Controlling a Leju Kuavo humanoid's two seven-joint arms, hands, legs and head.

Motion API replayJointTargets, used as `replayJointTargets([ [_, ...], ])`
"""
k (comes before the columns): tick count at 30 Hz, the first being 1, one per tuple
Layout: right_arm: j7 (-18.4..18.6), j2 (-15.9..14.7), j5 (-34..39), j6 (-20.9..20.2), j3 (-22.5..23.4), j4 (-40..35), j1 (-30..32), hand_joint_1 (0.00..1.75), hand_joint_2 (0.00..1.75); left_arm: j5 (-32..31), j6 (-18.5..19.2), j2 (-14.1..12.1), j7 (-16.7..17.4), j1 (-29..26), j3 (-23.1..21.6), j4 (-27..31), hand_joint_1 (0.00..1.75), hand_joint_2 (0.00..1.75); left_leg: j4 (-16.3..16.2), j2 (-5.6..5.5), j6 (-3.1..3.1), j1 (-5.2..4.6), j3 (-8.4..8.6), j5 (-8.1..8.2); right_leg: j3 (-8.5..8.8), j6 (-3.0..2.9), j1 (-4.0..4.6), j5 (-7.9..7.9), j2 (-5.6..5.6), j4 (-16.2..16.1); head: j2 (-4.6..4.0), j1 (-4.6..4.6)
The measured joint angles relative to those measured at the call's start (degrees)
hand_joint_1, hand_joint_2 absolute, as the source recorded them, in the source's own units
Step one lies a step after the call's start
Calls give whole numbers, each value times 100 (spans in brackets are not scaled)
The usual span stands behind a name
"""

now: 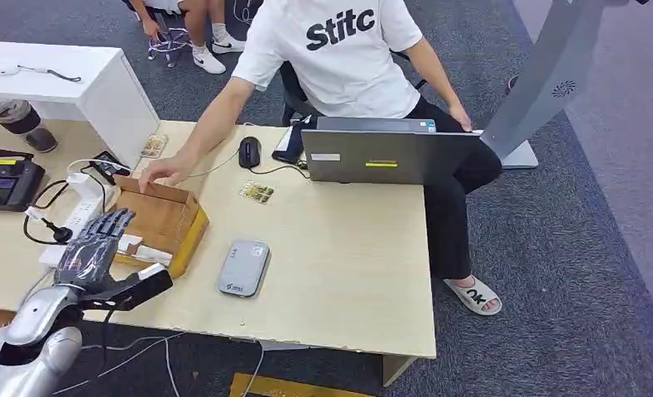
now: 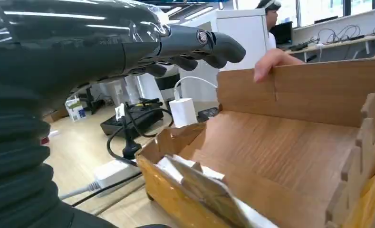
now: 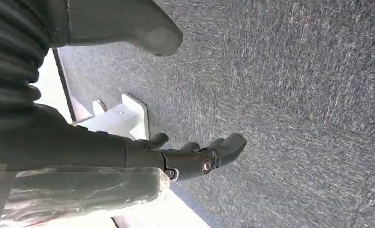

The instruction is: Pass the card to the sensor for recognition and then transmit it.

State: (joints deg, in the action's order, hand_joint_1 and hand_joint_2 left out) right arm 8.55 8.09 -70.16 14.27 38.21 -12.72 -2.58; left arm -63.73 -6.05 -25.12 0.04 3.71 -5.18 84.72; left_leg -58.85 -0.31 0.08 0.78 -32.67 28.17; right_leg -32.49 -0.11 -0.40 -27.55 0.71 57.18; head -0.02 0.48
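Left hand hides box edge.

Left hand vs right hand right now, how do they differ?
The left hand hovers over the cardboard box on the table; the right hand hangs off the table, with grey carpet beyond it. The left hand's fingers are extended over the box, the right hand's extended too. A person's hand grips the box wall near the left hand; nobody is near the right. Both hold nothing.

A person in a white T-shirt sits behind an open laptop — black mouse beside it, power strip and black device at the table's left end.
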Motion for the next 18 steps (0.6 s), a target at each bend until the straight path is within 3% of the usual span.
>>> replayJointTargets([
  [15, -20, 0, -118, -26, -2, 0, -3, 0, 175, 55, -72, 210, -171, 90, 0, -223, 9, 175, 0, 0, 0, 0, 0, 0, 0, 0, 0, 0, 0, 0, 0, -2],
  [18, -20, 0, -123, -70, -2, 0, -2, 0, 175, 129, 24, 210, -197, 90, 0, -249, 42, 175, 0, 0, 0, 0, 0, 0, 0, 0, 0, 0, 0, 0, 0, 2],
])
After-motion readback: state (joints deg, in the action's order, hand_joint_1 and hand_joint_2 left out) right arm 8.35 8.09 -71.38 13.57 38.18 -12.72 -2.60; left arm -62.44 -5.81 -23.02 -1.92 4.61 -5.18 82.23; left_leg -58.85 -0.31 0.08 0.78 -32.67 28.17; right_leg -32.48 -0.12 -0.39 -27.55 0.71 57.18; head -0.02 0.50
